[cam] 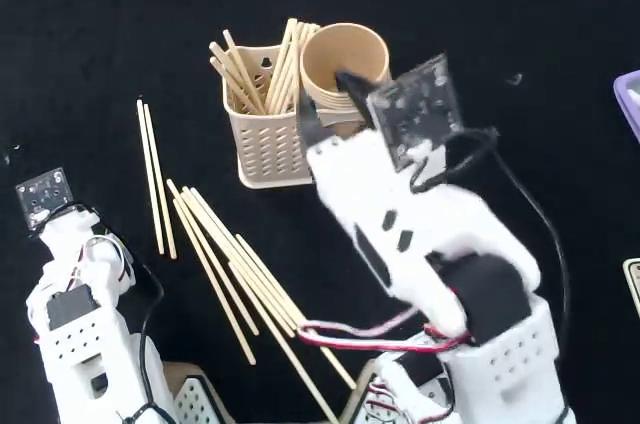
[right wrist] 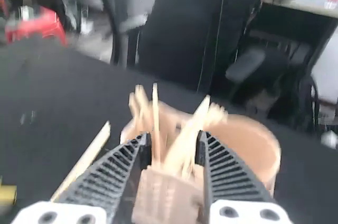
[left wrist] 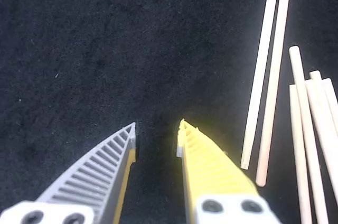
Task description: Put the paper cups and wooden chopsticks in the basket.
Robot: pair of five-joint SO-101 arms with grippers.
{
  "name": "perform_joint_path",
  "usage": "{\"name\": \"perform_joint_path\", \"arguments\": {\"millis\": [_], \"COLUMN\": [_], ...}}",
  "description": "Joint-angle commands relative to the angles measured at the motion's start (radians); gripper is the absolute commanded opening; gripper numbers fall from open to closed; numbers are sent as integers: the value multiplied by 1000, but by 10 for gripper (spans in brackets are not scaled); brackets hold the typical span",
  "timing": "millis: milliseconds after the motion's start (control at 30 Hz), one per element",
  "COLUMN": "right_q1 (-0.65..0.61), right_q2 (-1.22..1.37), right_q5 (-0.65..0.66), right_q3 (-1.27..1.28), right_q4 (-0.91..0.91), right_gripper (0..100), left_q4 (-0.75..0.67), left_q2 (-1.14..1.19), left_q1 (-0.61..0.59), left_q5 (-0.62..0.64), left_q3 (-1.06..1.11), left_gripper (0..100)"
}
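A beige slotted basket (cam: 265, 149) stands at the table's far middle with several wooden chopsticks (cam: 245, 74) upright in it. A stack of paper cups (cam: 350, 49) sits upright in its right part. My right gripper (cam: 325, 102) hovers beside the cups. In the right wrist view it (right wrist: 171, 145) is open, its black fingers straddling the basket (right wrist: 158, 192) and its chopsticks (right wrist: 185, 139), with the cups (right wrist: 253, 139) behind. A loose pair of chopsticks (cam: 155, 179) and a fanned bundle (cam: 240, 264) lie on the cloth. My left gripper (left wrist: 156, 129) is open over bare cloth beside the pair (left wrist: 266, 76).
The left arm (cam: 75, 294) stands at the front left corner. The right arm's white body (cam: 430, 244) covers the middle right. A purple object (cam: 630, 99) pokes in at the right edge. Black cloth covers the whole table.
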Motion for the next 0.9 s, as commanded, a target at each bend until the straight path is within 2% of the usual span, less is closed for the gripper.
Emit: {"name": "perform_joint_path", "arguments": {"millis": [0,100,167,267,367,500,667,867], "right_q1": [-18,-86,-141,-183,-189,-227,-351,-466], "right_q2": [-15,30,77,174,291,456,657,763], "right_q5": [9,9,9,9,9,5,2,2], "right_q3": [51,160,252,400,499,527,516,513], "right_q4": [164,239,226,124,0,-123,-206,-203], "right_gripper": [142,142,142,182,242,240,239,241], "left_q4": [-3,-3,-5,-5,-12,-15,-83,-6], "left_q2": [0,0,0,2,48,249,618,862], "left_q1": [-4,-8,-10,-27,-111,-134,-140,-136], "left_q5": [-11,-11,-11,-9,29,57,58,61], "left_q3": [-73,-71,-71,-76,-122,-234,-355,-521], "left_gripper": [142,142,142,142,142,142,138,137]}}
